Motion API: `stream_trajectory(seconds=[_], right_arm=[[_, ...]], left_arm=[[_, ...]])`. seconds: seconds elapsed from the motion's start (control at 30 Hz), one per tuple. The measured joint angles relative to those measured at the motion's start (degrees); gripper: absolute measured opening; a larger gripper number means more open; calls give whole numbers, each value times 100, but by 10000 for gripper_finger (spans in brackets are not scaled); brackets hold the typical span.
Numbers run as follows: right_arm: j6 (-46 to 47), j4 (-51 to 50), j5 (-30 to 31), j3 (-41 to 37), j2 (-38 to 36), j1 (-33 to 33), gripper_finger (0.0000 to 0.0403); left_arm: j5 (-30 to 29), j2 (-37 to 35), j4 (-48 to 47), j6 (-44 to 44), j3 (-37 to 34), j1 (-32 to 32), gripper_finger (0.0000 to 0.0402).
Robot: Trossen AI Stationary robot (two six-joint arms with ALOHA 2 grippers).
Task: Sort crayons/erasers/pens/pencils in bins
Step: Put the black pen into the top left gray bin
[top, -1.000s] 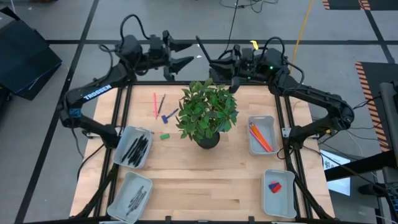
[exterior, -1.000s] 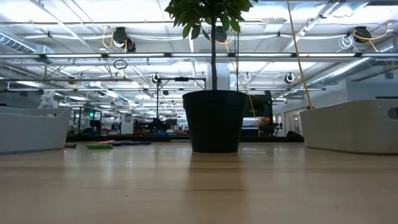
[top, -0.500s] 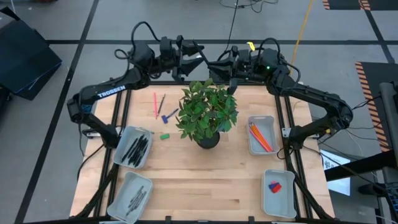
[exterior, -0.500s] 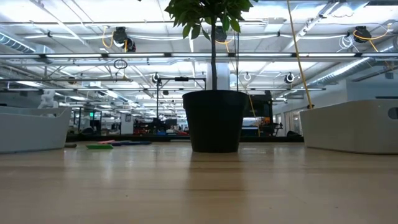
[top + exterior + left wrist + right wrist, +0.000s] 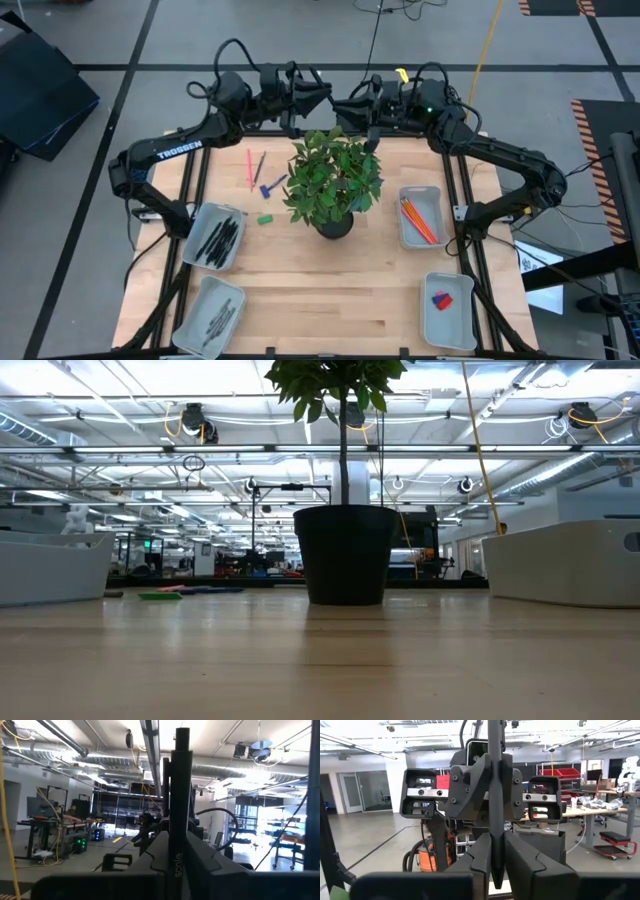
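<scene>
High view: both grippers, left [image 5: 318,88] & right [image 5: 342,103], meet above the table's far edge, clamped on the same black pen [image 5: 494,800]. Four bins [image 5: 420,217] filled; pencils [image 5: 249,168], erasers [image 5: 264,219] still loose beside plant [image 5: 335,180].

**A robotics lab in an open industrial hall**

Exposed silver ducts [image 5: 125,767] and strip lights [image 5: 110,420] run under a bare ceiling. Workbenches [image 5: 600,802] with red storage bins [image 5: 560,772] stand on a polished concrete floor [image 5: 370,840]. Cables [image 5: 375,30] trail toward twelve o'clock beyond the wooden table [image 5: 320,280].
</scene>
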Motion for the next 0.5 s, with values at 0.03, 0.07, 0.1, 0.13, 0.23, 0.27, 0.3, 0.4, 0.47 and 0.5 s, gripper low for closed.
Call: stream_trajectory(seconds=[0.03,0.07,0.1,0.13,0.23,0.27,0.3,0.4,0.47,0.5], right_arm=[[6,-13,5,0,0,0,42],[15,-33,24,0,1,-2,49],[19,-34,37,-2,6,-1,58],[19,-32,47,-2,7,9,69],[-67,15,76,-2,2,58,110],[-104,18,80,-2,-8,69,126],[-110,31,91,-2,-21,70,140],[-126,122,90,-2,-126,67,182],[-130,191,93,-2,-240,64,204],[-132,207,111,-2,-295,61,214]], left_arm=[[-13,0,-41,3,0,11,34],[-15,0,-93,1,0,19,34],[-15,0,-128,-3,0,22,34],[-13,0,-148,-16,0,21,34],[10,-8,-239,36,0,6,34],[16,-42,-329,73,-1,6,34],[7,-92,-456,110,-5,16,34],[-187,-299,-855,336,-7,63,34],[-332,-500,-1276,425,-7,145,34],[-365,-615,-1519,461,-7,184,34]])
